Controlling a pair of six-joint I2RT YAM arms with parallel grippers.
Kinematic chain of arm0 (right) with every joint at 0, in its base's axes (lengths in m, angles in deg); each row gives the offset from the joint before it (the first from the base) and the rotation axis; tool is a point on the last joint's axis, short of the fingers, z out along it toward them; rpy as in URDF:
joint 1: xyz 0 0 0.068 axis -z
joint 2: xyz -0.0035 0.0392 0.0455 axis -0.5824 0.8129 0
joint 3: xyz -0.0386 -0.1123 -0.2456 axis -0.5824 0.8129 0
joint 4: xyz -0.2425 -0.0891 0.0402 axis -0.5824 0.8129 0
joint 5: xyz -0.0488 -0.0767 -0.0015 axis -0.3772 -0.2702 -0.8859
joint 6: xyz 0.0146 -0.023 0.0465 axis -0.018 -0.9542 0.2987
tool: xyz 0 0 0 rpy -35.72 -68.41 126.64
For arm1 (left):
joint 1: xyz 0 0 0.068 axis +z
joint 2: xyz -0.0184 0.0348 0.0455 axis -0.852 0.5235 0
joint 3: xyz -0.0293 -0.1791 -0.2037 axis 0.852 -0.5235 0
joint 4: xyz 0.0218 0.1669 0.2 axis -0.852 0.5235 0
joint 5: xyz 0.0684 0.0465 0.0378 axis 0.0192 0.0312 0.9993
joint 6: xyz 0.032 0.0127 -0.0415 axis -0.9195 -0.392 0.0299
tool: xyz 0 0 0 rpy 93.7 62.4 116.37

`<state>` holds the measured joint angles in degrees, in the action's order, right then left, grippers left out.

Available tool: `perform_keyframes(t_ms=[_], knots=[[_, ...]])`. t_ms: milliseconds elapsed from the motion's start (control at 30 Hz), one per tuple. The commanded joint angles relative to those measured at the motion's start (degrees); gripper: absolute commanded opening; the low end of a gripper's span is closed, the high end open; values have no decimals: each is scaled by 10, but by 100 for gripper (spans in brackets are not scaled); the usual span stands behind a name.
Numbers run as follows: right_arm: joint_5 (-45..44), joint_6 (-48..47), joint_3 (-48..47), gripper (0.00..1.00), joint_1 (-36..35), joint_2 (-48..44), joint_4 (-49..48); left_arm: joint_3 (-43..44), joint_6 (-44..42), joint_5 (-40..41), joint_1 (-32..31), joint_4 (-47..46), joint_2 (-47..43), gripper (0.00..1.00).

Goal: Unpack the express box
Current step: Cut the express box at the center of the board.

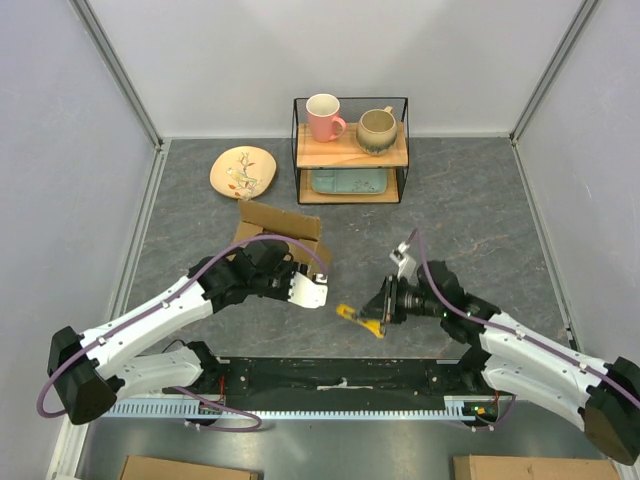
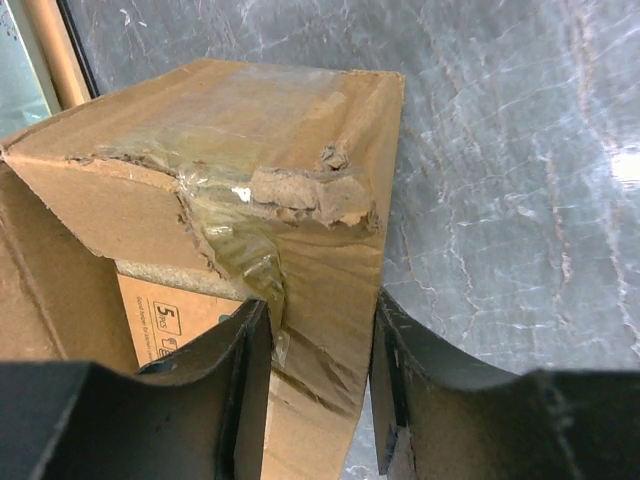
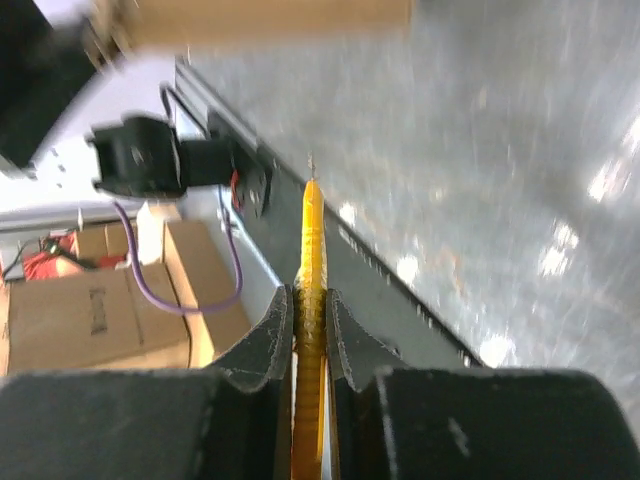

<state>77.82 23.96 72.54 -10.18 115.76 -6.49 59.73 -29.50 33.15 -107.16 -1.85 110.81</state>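
Cardboard fills the gap between the left fingers (image 2: pixel 235 400): they are pressed on either side of a torn, taped corner of the express box (image 2: pixel 300 130), one inside its wall and one outside. The right fingers (image 3: pixel 255 350) are closed tight on a thin yellow tool (image 3: pixel 312 260), whose tip sticks out past them toward the left gripper.

The box sits on the grey marbled bench (image 1: pixel 470 210), left of centre, with one flap raised on its far side. A patterned plate (image 1: pixel 243 171) and a wire rack (image 1: pixel 350 152) stand just beyond it. Bare stone runs from the box's right side to the right arm.

From its base at the near left, the left arm reaches diagonally inward, wrist bent down over the box's near right corner. The right arm mirrors it from the near right, wrist low and pointing left, apart from the box.
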Motion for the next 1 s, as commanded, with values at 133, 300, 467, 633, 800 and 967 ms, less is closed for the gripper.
perform_keyframes(t_ms=[133,300,467,633,800,967], knots=[[-42,-160,-106,0,102,64,62,100,59,-142,-2,124,7,20],[-52,-203,-89,0,181,58,65,99,34,-160,-2,158,24,41],[-41,-199,-29,0,231,28,-45,96,18,-189,-5,179,31,66],[-25,-171,10,0,244,48,-151,99,-9,-214,-15,201,22,99],[15,-170,16,0,244,85,-193,144,-48,-216,-15,217,24,99],[58,-168,31,0,244,75,-232,231,-100,-230,-15,273,71,99]])
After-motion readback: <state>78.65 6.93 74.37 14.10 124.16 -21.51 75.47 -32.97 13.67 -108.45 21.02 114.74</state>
